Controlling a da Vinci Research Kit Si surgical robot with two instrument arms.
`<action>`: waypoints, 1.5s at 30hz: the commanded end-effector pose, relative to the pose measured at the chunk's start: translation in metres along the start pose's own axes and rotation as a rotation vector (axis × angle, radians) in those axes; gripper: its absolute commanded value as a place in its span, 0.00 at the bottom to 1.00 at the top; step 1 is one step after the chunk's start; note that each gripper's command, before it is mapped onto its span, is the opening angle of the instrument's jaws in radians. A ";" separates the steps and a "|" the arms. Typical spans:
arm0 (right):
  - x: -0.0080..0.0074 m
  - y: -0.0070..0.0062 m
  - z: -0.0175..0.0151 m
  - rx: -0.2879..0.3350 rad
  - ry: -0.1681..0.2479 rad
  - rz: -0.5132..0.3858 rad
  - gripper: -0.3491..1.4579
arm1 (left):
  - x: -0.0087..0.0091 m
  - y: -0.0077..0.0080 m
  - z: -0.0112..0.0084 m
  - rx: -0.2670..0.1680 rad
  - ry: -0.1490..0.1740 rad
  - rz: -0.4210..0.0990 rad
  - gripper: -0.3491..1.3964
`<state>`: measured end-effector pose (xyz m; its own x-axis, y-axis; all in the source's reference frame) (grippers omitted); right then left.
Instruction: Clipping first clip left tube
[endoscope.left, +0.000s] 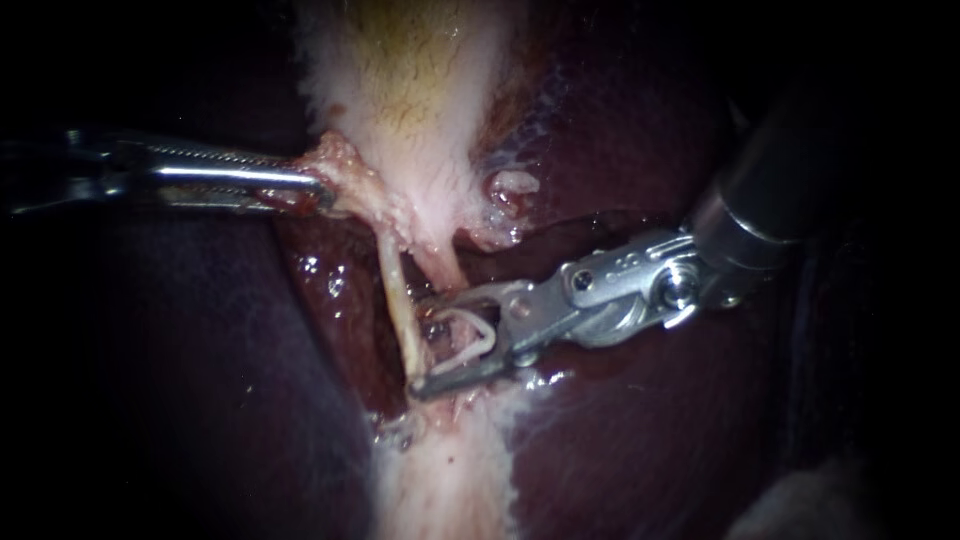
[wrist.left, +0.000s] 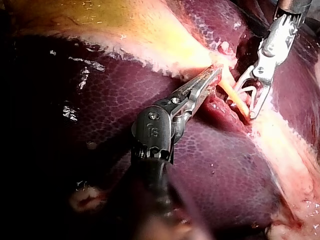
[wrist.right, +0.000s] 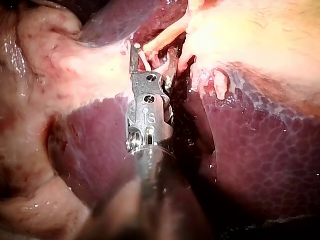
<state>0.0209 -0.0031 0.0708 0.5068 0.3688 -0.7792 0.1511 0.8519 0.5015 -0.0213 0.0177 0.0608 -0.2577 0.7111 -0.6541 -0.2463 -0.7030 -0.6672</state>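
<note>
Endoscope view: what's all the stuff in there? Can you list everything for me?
liver: one, dark purple-red, all around.
gallbladder: one, pale yellowish-white, upper middle.
tubes: two, the left cream, the right pinkish, running down from the gallbladder.
clip: one, white, open, between the right instrument's jaws, beside the left tube.
left instrument: one, silver, from the left, jaws shut on the gallbladder's lower edge.
right instrument: one, silver, from the right, jaws holding the clip.

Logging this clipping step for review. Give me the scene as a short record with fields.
left instrument: shut on the tissue flap at the gallbladder's lower end
right instrument: holding a white clip, unclosed
left tube: pale, at the clip's open end; no clip closed on it
liver: dark red, beneath everything
</note>
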 end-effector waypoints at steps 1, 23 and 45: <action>0.0001 -0.0001 0.0002 0.017 0.007 -0.002 0.47 | 0.0000 0.0000 0.0000 0.000 0.000 0.000 0.00; 0.0021 -0.0052 0.0010 0.294 0.119 -0.029 0.43 | -0.0001 -0.0001 0.0000 0.002 0.000 0.000 0.00; 0.0017 -0.0059 0.0025 0.310 0.116 -0.001 0.17 | 0.0000 -0.0002 0.0002 0.003 0.001 0.000 0.00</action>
<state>0.0229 -0.0083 0.0676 0.4151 0.4283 -0.8027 0.4079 0.7010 0.5850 -0.0214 0.0178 0.0610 -0.2573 0.7109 -0.6546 -0.2487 -0.7033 -0.6660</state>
